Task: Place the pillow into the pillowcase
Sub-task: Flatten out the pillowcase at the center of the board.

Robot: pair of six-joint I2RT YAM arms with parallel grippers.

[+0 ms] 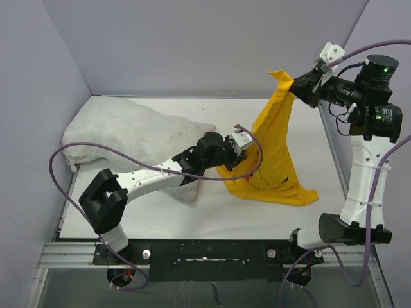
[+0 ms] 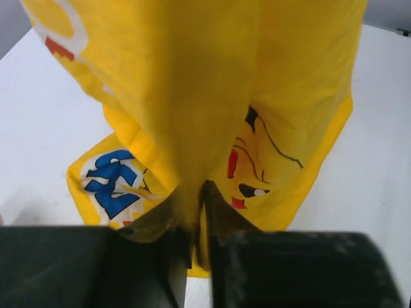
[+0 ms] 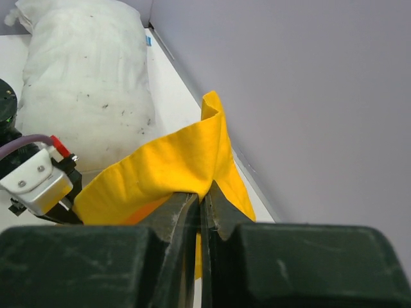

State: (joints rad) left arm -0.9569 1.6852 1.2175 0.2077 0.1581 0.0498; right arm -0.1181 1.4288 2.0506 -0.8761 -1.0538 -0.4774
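The yellow pillowcase (image 1: 276, 147) hangs like a tent from its top corner, its lower part spread on the white table (image 1: 192, 218). My right gripper (image 1: 297, 83) holds that corner high at the back right, shut on the cloth (image 3: 167, 167), fingertips together (image 3: 202, 192). My left gripper (image 1: 241, 151) is at the pillowcase's lower left edge. In the left wrist view its fingers (image 2: 199, 189) pinch a fold of the yellow cloth (image 2: 289, 96), with the printed face and blue lettering below. The white pillow (image 1: 128, 131) lies at the back left, behind the left arm, also seen from the right wrist (image 3: 83, 77).
Grey walls (image 1: 192, 45) close the table at the back and both sides. A metal rail (image 1: 70, 256) with the arm bases runs along the near edge. Purple cables (image 1: 61, 160) loop beside each arm. The left wrist's white camera block (image 3: 35, 183) sits beside the hanging cloth.
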